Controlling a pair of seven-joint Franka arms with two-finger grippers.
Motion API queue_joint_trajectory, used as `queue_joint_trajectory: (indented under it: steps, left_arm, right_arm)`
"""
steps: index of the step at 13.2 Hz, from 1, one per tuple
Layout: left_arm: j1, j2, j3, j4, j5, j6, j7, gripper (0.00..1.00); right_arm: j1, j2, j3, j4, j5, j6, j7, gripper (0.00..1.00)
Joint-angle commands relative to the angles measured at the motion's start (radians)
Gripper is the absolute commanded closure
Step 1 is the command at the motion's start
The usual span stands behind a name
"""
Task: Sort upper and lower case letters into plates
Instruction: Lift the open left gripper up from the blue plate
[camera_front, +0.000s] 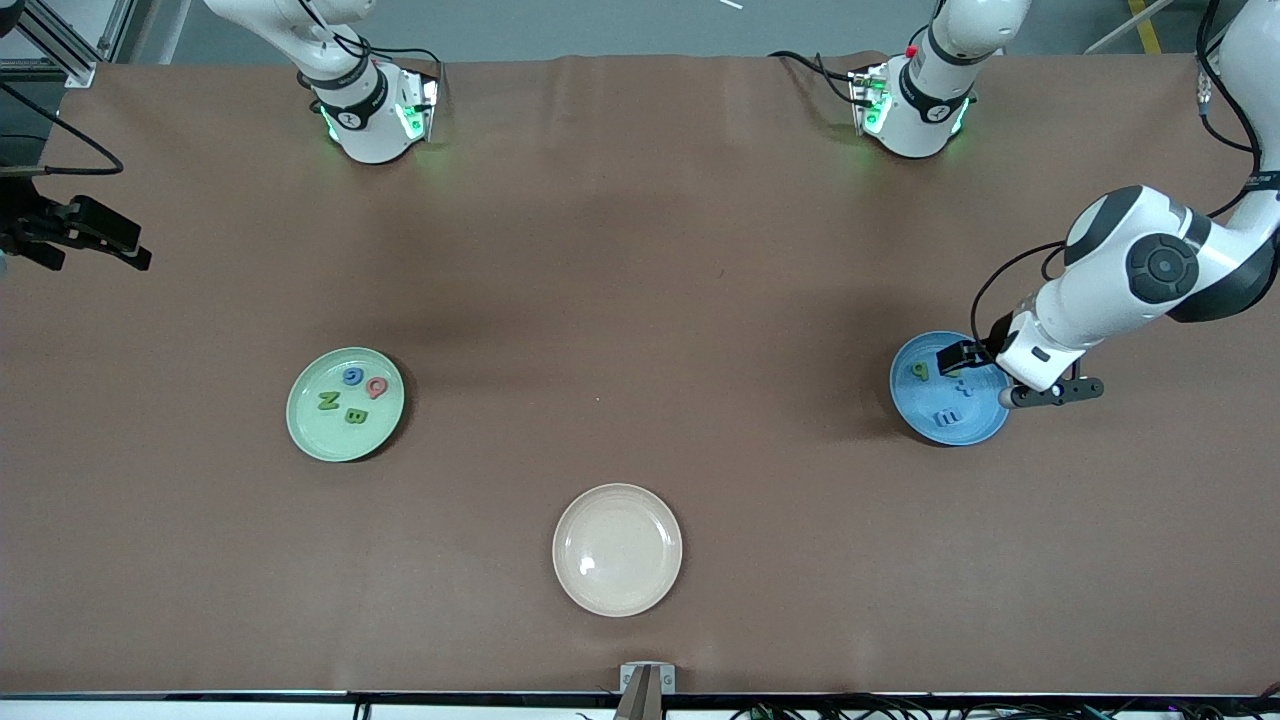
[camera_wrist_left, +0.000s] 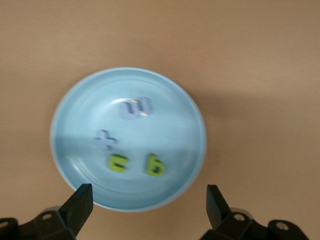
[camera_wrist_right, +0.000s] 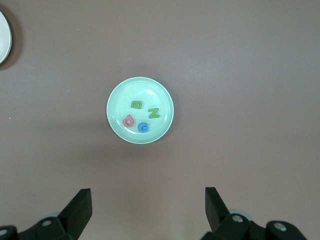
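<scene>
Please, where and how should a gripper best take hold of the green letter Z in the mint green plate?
Likely from straight above, jaws closing across the green letter Z's two long flat edges. It lies flat in the mint green plate, with only narrow gaps to the blue G and the green B, so a sideways approach seems blocked.

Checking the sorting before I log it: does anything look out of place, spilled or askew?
Nothing stands out. Four letters lie inside the green plate, four inside the blue plate, none on the table. The beige plate holds nothing. The left gripper is open over the blue plate; the right gripper is open above the green plate.
</scene>
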Motion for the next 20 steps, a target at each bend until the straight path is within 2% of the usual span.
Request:
queue_joint_trajectory:
  steps: [1,2,4,7,11,13,15,16,17,20]
  left_arm:
    - [-0.202,-0.284,0.184,0.064,-0.3,-0.018,0.165,0.0]
    - [-0.303,-0.353,0.276,0.077,-0.405,-0.018,0.216,0.0]
    - [-0.507,-0.429,0.472,0.093,-0.54,-0.018,0.247,0.0]
    - [-0.751,-0.501,0.708,0.091,-0.676,-0.01,0.311,0.01]
    - [-0.984,-0.535,0.917,0.091,-0.8,-0.008,0.316,0.01]
    - [-1.2,-0.533,1.114,0.094,-0.826,-0.007,0.313,0.01]
    - [-1.487,-0.529,1.422,0.091,-0.848,-0.005,0.316,0.01]
    - [-1.596,-0.533,1.542,0.084,-0.851,-0.005,0.322,0.01]
    - [-1.639,-0.539,1.601,0.082,-0.849,-0.005,0.338,0.01]
    - [-1.591,-0.556,1.603,0.096,-0.839,-0.018,0.358,0.01]
  right_arm:
    - [-0.01,-0.03,0.006,-0.034,0.004,-0.006,-0.008,0.0]
    - [-0.01,-0.03,0.006,-0.034,0.006,-0.009,-0.008,0.0]
    - [-0.009,-0.03,0.006,-0.034,0.007,-0.008,-0.008,0.0]
    - [-0.009,-0.03,0.006,-0.034,0.02,-0.008,-0.01,0.0]
    - [-0.009,-0.03,0.006,-0.033,0.023,0.0,-0.013,0.0]
    - [-0.009,-0.03,0.006,-0.033,0.023,0.0,-0.013,0.0]
    - [-0.009,-0.031,0.006,-0.033,0.023,0.0,-0.013,0.0]
    - [-0.007,-0.031,0.006,-0.033,0.023,0.0,-0.013,0.0]
    - [-0.007,-0.03,0.006,-0.033,0.023,0.0,-0.013,0.0]
    - [-0.007,-0.03,0.006,-0.033,0.023,0.001,-0.014,0.0]
